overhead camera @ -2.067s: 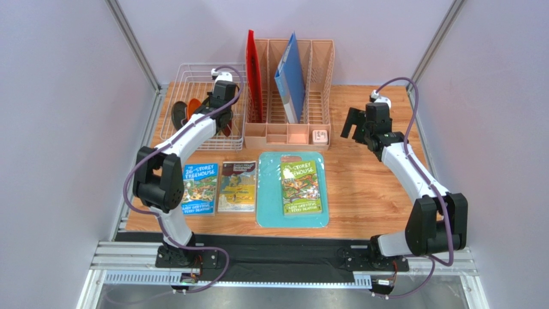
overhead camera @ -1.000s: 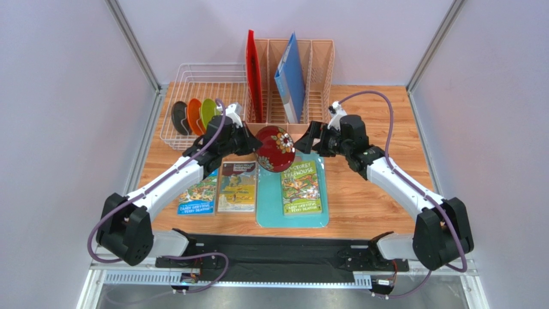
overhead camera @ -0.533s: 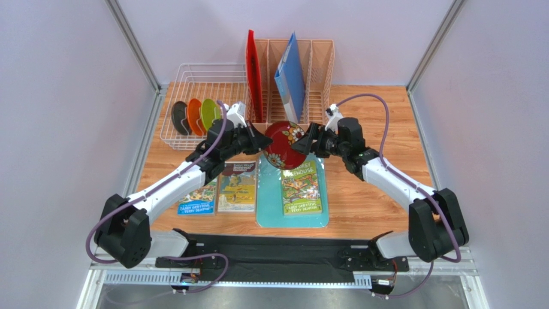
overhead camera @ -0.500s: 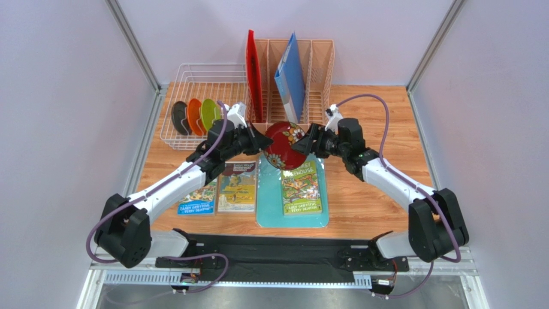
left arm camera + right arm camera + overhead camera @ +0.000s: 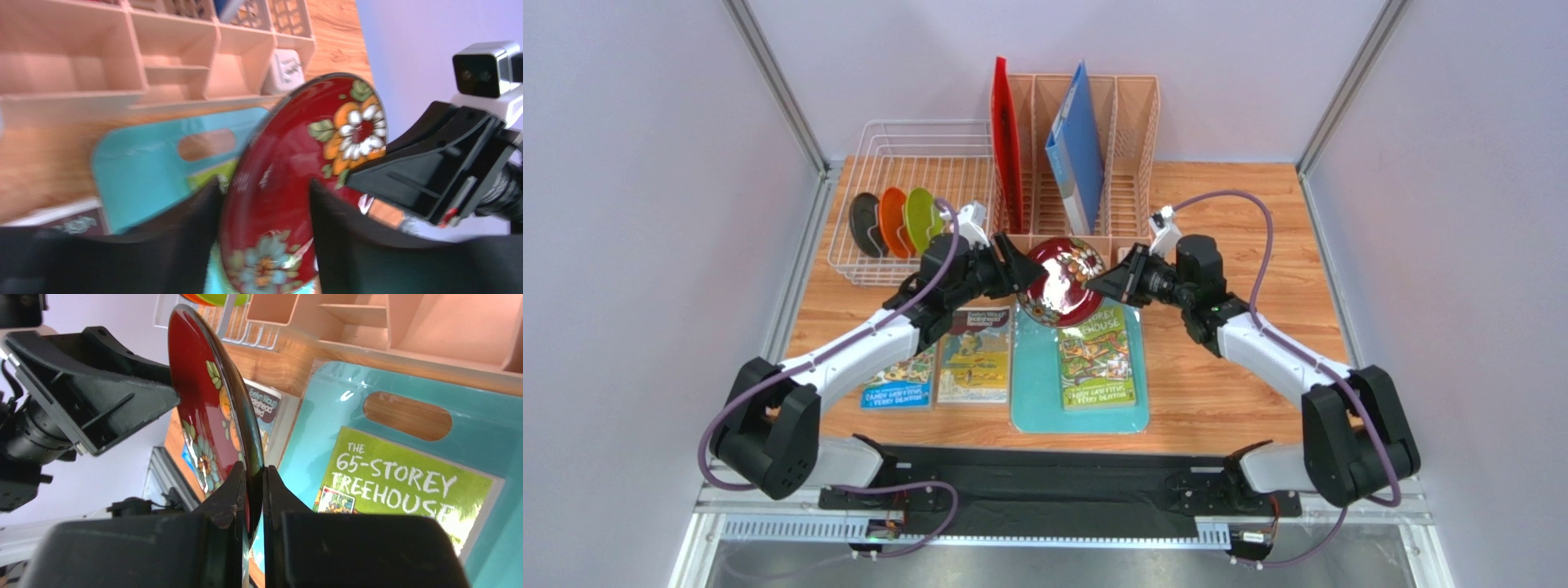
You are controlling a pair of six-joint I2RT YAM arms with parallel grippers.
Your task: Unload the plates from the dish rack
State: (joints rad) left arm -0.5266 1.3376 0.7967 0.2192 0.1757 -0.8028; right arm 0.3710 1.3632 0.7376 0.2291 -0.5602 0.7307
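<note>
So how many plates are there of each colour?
Dark red flowery plate: 1
Lime green plate: 1
Orange plate: 1
Dark grey plate: 1
Total: 4

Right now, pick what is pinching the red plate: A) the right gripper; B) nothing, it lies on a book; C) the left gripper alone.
A: the right gripper is closed on the rim of the red plate; the left gripper stands open around it.
</note>
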